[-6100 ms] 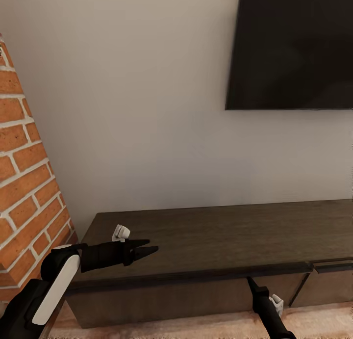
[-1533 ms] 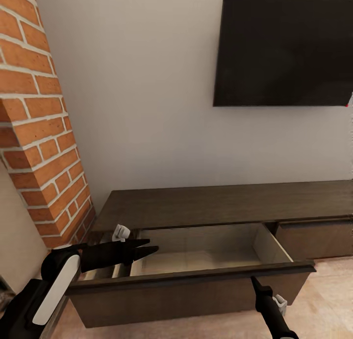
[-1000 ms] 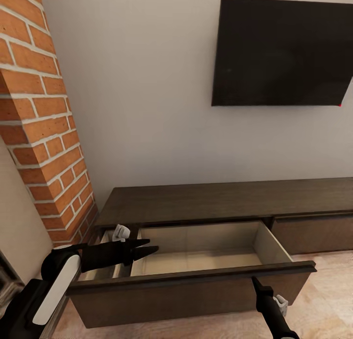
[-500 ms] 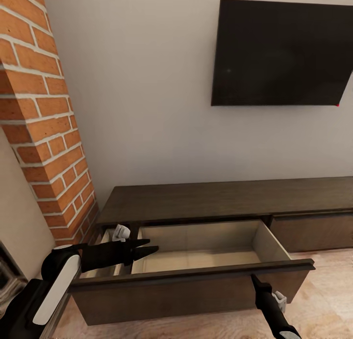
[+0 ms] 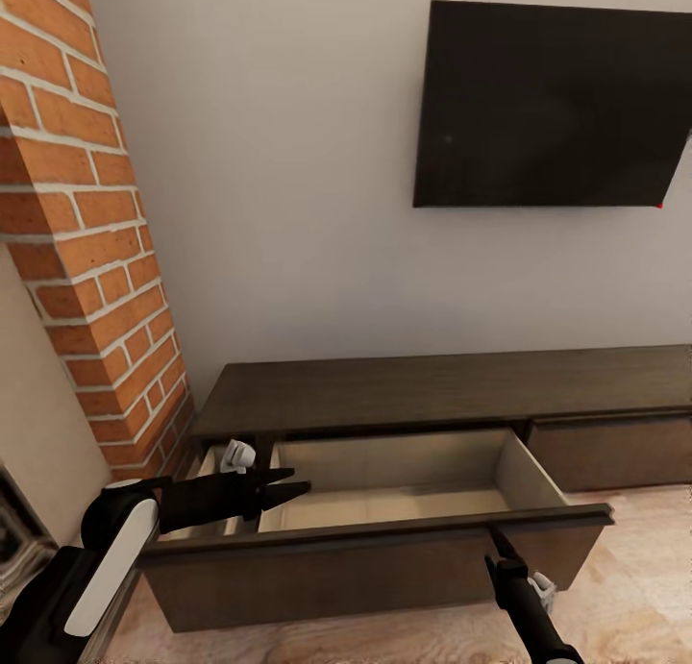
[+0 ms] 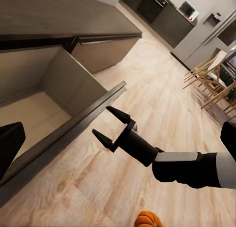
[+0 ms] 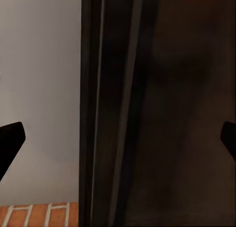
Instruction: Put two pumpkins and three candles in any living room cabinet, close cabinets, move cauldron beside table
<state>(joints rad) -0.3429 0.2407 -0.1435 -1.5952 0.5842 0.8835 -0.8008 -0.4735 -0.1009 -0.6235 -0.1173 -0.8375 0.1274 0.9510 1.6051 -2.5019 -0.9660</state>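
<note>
My cabinet (image 5: 404, 395) drawer (image 5: 384, 496) is pulled open and holds nothing. Both claws, left claw (image 5: 284, 486) and right claw (image 6: 112, 126), are spread and carry nothing. One pumpkin (image 6: 149, 219) lies on the floor at 6 o'clock; I judge fetching it comes next.

A black TV (image 5: 553, 107) hangs on a pale wall (image 5: 288, 184), beside a red brick column (image 5: 77, 222), above light wood floor (image 6: 162, 104).

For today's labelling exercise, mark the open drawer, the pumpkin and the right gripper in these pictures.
open drawer (image 5: 384, 505), head view, on its pale floor.
pumpkin (image 6: 149, 219), left wrist view, on its ribbed orange top at the picture's edge.
right gripper (image 6: 111, 127), left wrist view, midway between its two spread fingertips.
</note>
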